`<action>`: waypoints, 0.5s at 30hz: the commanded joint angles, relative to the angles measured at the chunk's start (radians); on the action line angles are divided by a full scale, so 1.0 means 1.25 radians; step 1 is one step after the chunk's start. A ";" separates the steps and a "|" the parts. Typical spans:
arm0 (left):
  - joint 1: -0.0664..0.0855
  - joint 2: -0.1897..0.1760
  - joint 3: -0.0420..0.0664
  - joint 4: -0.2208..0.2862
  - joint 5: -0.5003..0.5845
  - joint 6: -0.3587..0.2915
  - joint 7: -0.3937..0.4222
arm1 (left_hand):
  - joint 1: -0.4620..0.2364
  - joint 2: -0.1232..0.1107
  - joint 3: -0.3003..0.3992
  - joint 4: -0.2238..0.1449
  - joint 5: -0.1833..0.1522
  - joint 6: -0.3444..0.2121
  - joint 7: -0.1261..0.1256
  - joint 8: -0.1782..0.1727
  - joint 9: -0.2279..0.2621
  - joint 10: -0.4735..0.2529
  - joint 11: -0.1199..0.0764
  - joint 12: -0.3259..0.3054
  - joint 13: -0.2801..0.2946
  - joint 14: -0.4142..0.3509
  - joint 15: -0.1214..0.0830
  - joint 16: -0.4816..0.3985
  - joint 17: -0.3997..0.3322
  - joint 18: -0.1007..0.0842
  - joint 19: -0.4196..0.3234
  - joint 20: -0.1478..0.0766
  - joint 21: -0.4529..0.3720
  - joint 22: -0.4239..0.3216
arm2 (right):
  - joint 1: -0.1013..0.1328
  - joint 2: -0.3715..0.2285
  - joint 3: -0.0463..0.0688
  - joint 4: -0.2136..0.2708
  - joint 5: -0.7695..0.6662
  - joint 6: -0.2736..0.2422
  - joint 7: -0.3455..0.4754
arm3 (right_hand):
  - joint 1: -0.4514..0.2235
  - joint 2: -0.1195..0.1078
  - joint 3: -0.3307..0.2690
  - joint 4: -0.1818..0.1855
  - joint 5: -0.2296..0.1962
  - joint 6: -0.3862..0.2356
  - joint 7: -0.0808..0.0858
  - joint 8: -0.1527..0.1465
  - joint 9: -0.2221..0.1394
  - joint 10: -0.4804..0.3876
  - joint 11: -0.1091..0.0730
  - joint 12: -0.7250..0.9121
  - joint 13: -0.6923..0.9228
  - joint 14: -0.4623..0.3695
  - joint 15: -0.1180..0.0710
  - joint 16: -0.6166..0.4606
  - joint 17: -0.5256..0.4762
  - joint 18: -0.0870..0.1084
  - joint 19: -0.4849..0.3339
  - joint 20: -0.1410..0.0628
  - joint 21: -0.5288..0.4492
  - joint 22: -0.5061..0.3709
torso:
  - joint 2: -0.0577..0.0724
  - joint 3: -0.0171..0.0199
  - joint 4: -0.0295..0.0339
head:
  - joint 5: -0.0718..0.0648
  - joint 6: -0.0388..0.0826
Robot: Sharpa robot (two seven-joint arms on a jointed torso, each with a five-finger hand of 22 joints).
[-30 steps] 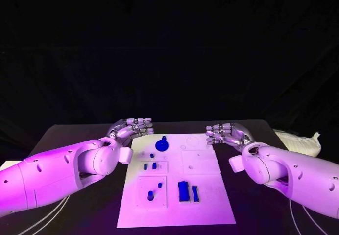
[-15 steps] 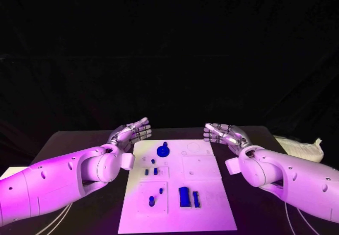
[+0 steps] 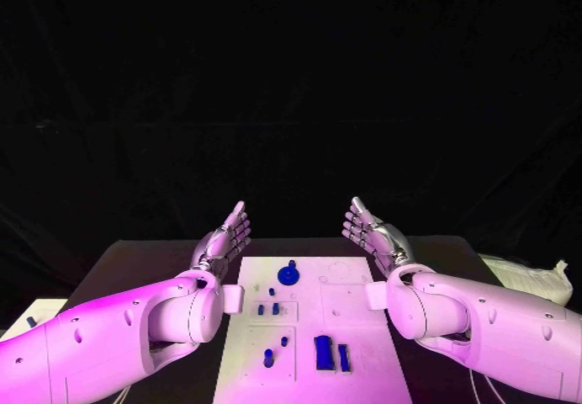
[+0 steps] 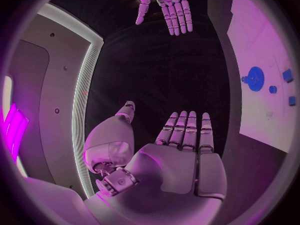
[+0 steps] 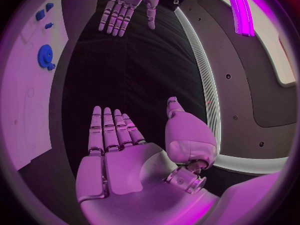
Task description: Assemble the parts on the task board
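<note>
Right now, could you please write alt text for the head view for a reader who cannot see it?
Both hands, left hand and right hand, are raised open with fingers straight, holding nothing, on either side of the far end of the white task board. Small blue parts, including a round gear, sit on the board.

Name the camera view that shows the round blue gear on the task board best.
Head view: the round blue gear lies whole and unblocked on the task board. Both wrist views show it only at the picture's edge, bent by the fisheye.

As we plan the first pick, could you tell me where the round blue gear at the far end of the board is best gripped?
Probably by its rim, from above: the gear lies flat on the board, with open space around it.
</note>
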 commanded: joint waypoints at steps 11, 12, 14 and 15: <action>-0.003 0.005 0.002 0.011 -0.043 -0.108 0.048 | -0.231 0.005 -0.076 0.000 -0.005 -0.171 -0.028 -0.005 -0.002 -0.184 -0.012 -0.005 -0.002 -0.172 -0.007 -0.027 -0.003 -0.074 -0.134 -0.076 -0.005 -0.083 | 0.001 -0.001 -0.001 0.012 0.059 -0.087 0.059 | -0.259 -0.001 -0.002 -0.011 -0.011 -0.169 -0.023 -0.006 -0.017 -0.194 -0.005 -0.005 -0.002 -0.207 -0.001 -0.005 -0.006 -0.049 -0.178 -0.020 -0.078 -0.119 | -0.002 0.0007 0.0031 | 0.000 0.000; -0.003 0.005 0.002 0.011 -0.043 -0.108 0.048 | -0.239 0.005 -0.078 0.000 -0.005 -0.177 -0.028 -0.005 -0.002 -0.190 -0.012 -0.005 -0.002 -0.178 -0.007 -0.027 -0.003 -0.074 -0.138 -0.076 -0.005 -0.085 | 0.001 -0.001 -0.001 0.012 0.059 -0.087 0.059 | -0.267 -0.001 -0.002 -0.011 -0.011 -0.174 -0.023 -0.006 -0.017 -0.200 -0.005 -0.005 -0.002 -0.214 -0.001 -0.005 -0.006 -0.049 -0.183 -0.020 -0.078 -0.119 | -0.002 0.0007 0.0031 | 0.000 0.000; -0.003 0.005 0.002 0.011 -0.043 -0.108 0.048 | -0.255 0.005 -0.138 0.000 -0.005 -0.188 -0.028 -0.005 -0.002 -0.202 -0.012 -0.005 -0.002 -0.190 -0.007 -0.027 -0.003 -0.074 -0.148 -0.076 -0.005 -0.091 | 0.001 -0.001 -0.001 0.012 0.059 -0.087 0.059 | -0.285 -0.001 -0.002 -0.011 -0.011 -0.185 -0.023 -0.006 -0.017 -0.213 -0.005 -0.005 -0.002 -0.228 -0.001 -0.005 -0.006 -0.049 -0.196 -0.020 -0.078 -0.119 | -0.002 0.0007 0.0031 | 0.000 0.000; -0.003 0.005 0.002 0.011 -0.043 -0.108 0.048 | -0.261 0.005 -0.138 0.000 -0.005 -0.193 -0.028 -0.005 -0.002 -0.208 -0.012 -0.005 -0.002 -0.195 -0.007 -0.027 -0.003 -0.074 -0.151 -0.076 -0.005 -0.149 | 0.001 -0.001 -0.001 0.012 0.059 -0.087 0.059 | -0.292 -0.001 -0.002 -0.011 -0.011 -0.190 -0.023 -0.006 -0.017 -0.219 -0.005 -0.005 -0.002 -0.234 -0.001 -0.005 -0.006 -0.049 -0.200 -0.020 -0.078 -0.119 | -0.002 0.0007 0.0031 | 0.000 0.000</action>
